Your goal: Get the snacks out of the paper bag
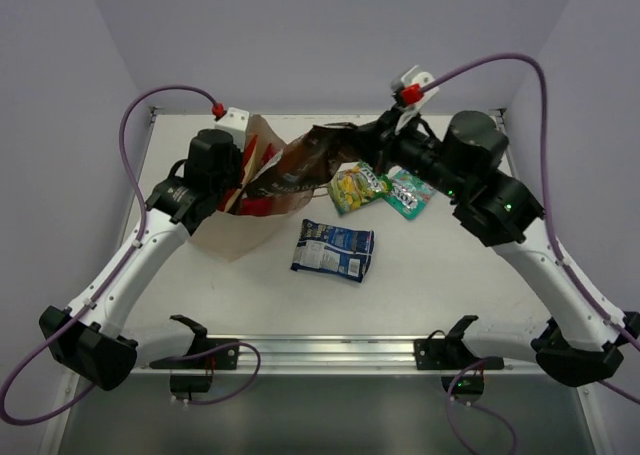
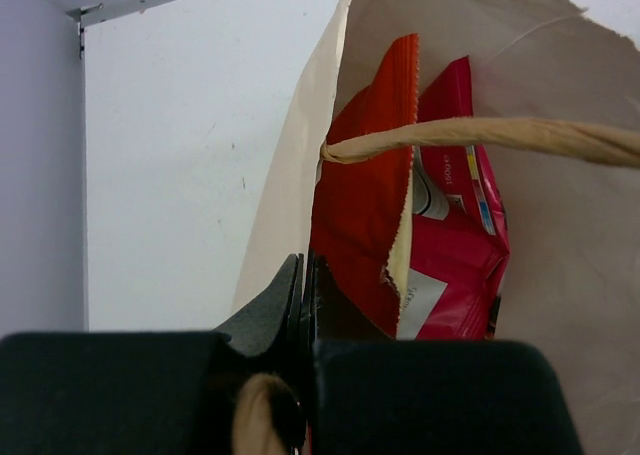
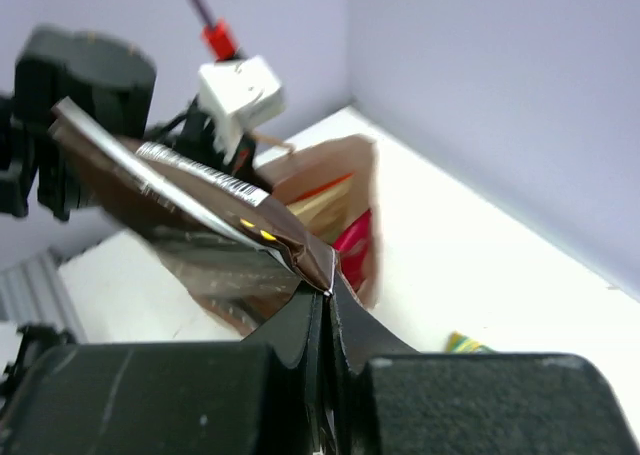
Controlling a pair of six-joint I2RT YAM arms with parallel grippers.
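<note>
Currently the paper bag (image 1: 235, 237) is standing upright at 9 o'clock on the worktop (image 1: 440, 275), its mouth open upward. The left fingers (image 2: 272, 310) are pressing together on the bag's rim, beside a string handle (image 2: 500, 135). An orange-red packet (image 2: 365, 215) and a pink-and-white packet (image 2: 455, 245) are sitting inside the bag. The right fingers (image 3: 292, 327) are clamping a corner of the dark brown packet (image 3: 200, 190), holding it raised at the bag's mouth. The yellow-green packet (image 1: 355, 188) and teal-green packet (image 1: 408, 192) are lying side by side at 1 o'clock. The blue-and-white packet (image 1: 334, 249) is resting near the centre, apart from the bag.
</note>
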